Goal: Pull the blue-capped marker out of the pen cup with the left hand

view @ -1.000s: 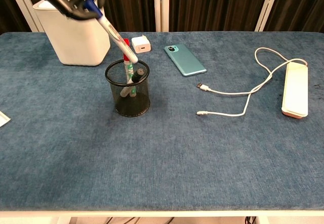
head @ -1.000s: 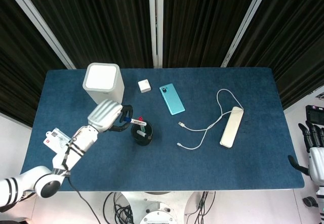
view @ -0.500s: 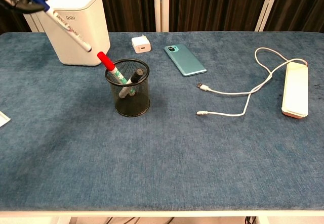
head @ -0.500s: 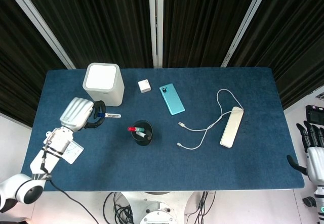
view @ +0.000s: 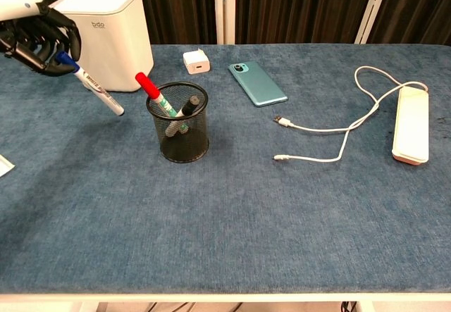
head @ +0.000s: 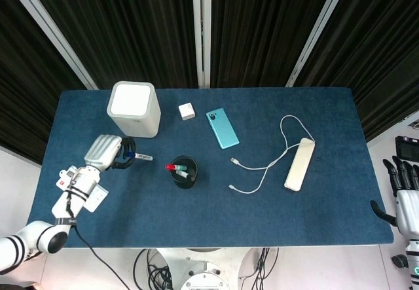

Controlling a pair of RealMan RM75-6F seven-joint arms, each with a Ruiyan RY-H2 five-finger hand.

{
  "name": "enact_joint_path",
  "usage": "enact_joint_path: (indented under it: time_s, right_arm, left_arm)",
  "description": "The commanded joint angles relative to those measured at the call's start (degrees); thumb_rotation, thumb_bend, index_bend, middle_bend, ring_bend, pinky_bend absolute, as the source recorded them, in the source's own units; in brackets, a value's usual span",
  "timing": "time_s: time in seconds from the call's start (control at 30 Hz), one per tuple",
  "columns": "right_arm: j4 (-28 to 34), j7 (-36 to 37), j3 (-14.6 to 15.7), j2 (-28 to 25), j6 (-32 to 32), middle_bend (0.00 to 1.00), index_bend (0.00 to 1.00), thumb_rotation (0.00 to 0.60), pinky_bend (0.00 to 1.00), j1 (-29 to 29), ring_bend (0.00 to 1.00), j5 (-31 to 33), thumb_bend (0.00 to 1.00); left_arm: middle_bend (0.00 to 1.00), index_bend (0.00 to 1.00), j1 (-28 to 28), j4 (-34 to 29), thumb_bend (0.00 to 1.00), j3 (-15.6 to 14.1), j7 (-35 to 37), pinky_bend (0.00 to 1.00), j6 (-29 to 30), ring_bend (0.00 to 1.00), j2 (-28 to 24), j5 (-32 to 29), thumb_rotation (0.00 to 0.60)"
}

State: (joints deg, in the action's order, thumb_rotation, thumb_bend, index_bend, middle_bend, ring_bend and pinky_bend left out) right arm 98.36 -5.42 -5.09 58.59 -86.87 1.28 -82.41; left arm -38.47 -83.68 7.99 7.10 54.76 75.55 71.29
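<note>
My left hand [head: 108,151] [view: 35,34] grips the blue-capped marker [view: 93,86] [head: 139,156] by its cap end. The white barrel slants down toward the table, left of the black mesh pen cup [view: 178,122] [head: 183,171] and clear of it. A red-capped marker [view: 153,93] and a dark one still lean inside the cup. My right hand [head: 406,192] hangs off the table's right edge, fingers apart, holding nothing.
A white box-shaped device [view: 102,36] stands just behind the left hand. A white charger cube [view: 196,61], a teal phone [view: 258,83], a white cable [view: 338,125] and a white power strip [view: 411,124] lie to the right. A card [head: 72,179] lies by the left forearm.
The left hand pulled the blue-capped marker out of the cup, swung it leftward, then came lower toward the table. The red-capped marker tipped over inside the cup.
</note>
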Motion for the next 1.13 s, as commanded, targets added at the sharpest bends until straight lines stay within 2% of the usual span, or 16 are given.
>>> enact_joint_path:
  time_s: [0.03,0.1,0.13,0.2,0.23,0.3,0.5,0.7,0.87,1.0,1.13]
  right_arm:
    - [0.0,0.3,0.0,-0.1,0.0,0.00,0.00,0.600,0.00,0.0,0.00,-0.1,0.18]
    - [-0.1,0.5,0.0,-0.2,-0.1,0.00,0.00,0.600,0.00,0.0,0.00,-0.3,0.18]
    - [-0.1,0.5,0.0,-0.3,-0.1,0.00,0.00,0.600,0.00,0.0,0.00,-0.3,0.18]
    - [-0.1,0.7,-0.1,-0.3,-0.2,0.00,0.00,0.600,0.00,0.0,0.00,-0.3,0.18]
    - [-0.1,0.7,-0.1,-0.3,-0.2,0.00,0.00,0.600,0.00,0.0,0.00,-0.3,0.18]
    - [-0.2,0.7,-0.1,-0.3,-0.2,0.00,0.00,0.600,0.00,-0.1,0.00,-0.1,0.18]
    - [-0.3,0.4,-0.2,-0.2,0.0,0.00,0.00,0.600,0.00,-0.2,0.00,0.6,0.18]
    - [-1.6,-0.2,0.1,0.6,0.1,0.00,0.00,0.600,0.00,-0.1,0.00,0.5,0.18]
    - [-3.3,-0.2,0.0,1.8,-0.2,0.00,0.00,0.600,0.00,-0.1,0.00,0.4,0.18]
    - [-4.4,0.2,-0.1,2.6,-0.7,0.00,0.00,0.600,0.00,-0.2,0.00,0.2,0.18]
    - [-4.4,-0.4,-0.1,3.3,-0.6,0.00,0.00,0.600,0.00,0.0,0.00,0.2,0.18]
  left_arm:
    - [0.60,0.55,0.4,1.2,0.30,-0.2,0.3,0.74,-0.1,0.57,0.9,-0.3,0.600]
    - [0.43,0.34,0.4,1.1,0.25,-0.6,0.7,0.56,-1.5,0.40,0.3,-0.5,0.600]
    - [0.29,0.22,0.1,0.5,0.23,-1.0,0.8,0.44,-3.2,0.27,-0.7,-0.7,0.600]
    - [0.09,0.09,0.1,0.0,0.21,-0.9,0.0,0.26,-3.4,0.07,-1.8,-0.9,0.600]
    - [0.04,0.06,0.5,0.0,0.21,-0.7,-0.8,0.19,-2.2,0.02,-1.7,-0.9,0.600]
    - [0.03,0.06,1.6,0.1,0.20,-0.5,-4.1,0.14,1.0,0.00,-1.7,-1.3,0.600]
    - [0.01,0.06,4.8,-5.0,0.20,-1.8,-15.3,0.09,5.9,0.00,-6.2,-4.4,0.600]
    - [0.01,0.06,12.7,-9.8,0.20,-5.9,-21.4,0.08,17.3,0.00,-10.3,-1.0,0.600]
    - [0.02,0.07,20.4,-7.5,0.20,-10.1,-20.7,0.08,26.7,0.00,-9.3,4.1,0.600]
    - [0.02,0.07,23.8,-6.4,0.20,-12.2,-18.2,0.07,29.4,0.00,-10.1,7.3,0.600]
    - [0.02,0.07,25.4,-5.4,0.20,-12.7,-15.8,0.06,29.7,0.00,-11.0,8.7,0.600]
